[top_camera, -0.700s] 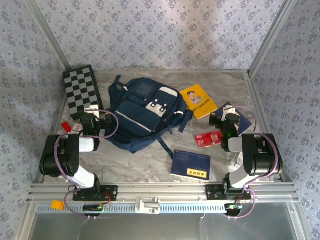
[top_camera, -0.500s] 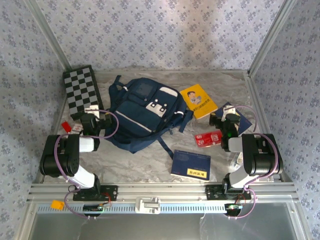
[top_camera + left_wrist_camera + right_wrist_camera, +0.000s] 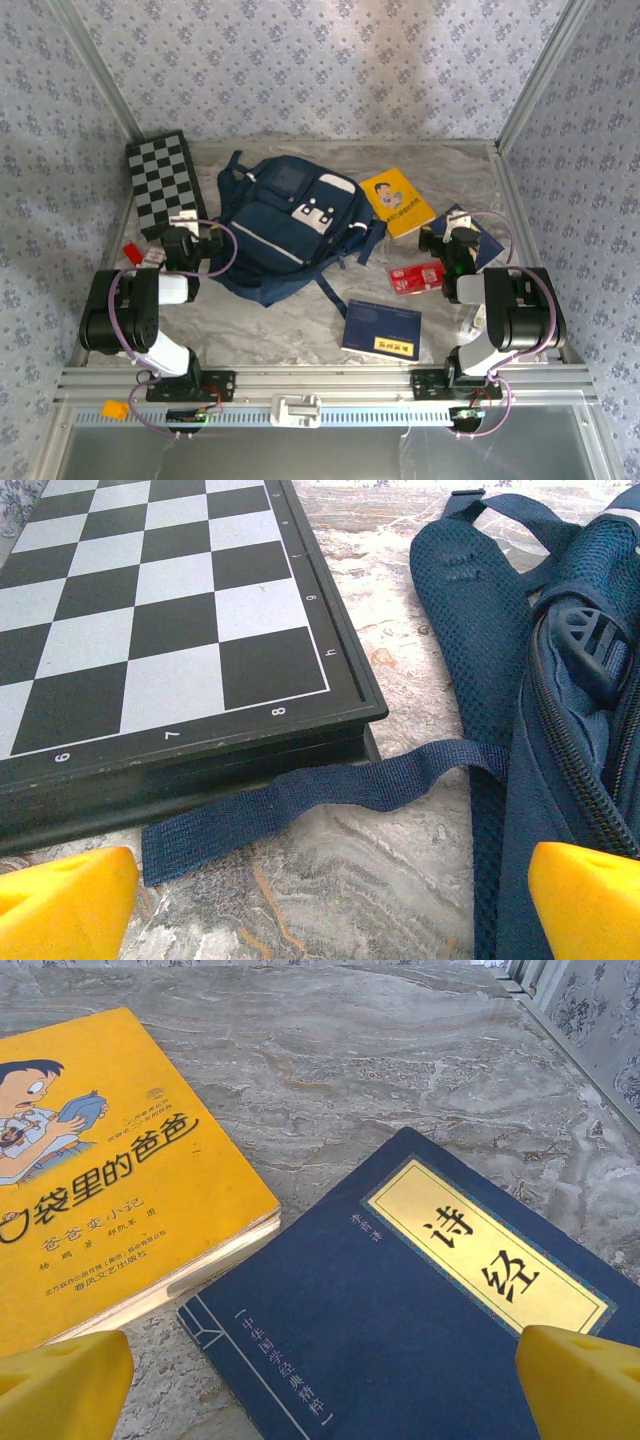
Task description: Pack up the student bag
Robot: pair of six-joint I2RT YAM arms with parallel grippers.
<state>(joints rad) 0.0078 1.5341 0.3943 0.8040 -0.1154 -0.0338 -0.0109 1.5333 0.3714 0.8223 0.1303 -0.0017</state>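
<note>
The student bag [image 3: 285, 225], a navy backpack with white trim, lies flat at the table's centre-left, and its side with a zipper [image 3: 570, 710] shows in the left wrist view. A loose dark strap [image 3: 330, 785] runs across the marble from the bag. My left gripper [image 3: 188, 230] sits low at the bag's left edge and stands open [image 3: 335, 910] over bare marble. On the right, my right gripper [image 3: 448, 240] is open [image 3: 325, 1390] just above a dark blue book [image 3: 400, 1300] with a yellow title label. Neither gripper holds anything.
A chessboard [image 3: 162, 182] lies at the back left, its edge [image 3: 150, 610] close to the strap. A yellow book [image 3: 397, 201] lies beside the dark blue one [image 3: 478, 235]. A red packet [image 3: 417, 276] and another blue book [image 3: 381, 329] lie at the front right.
</note>
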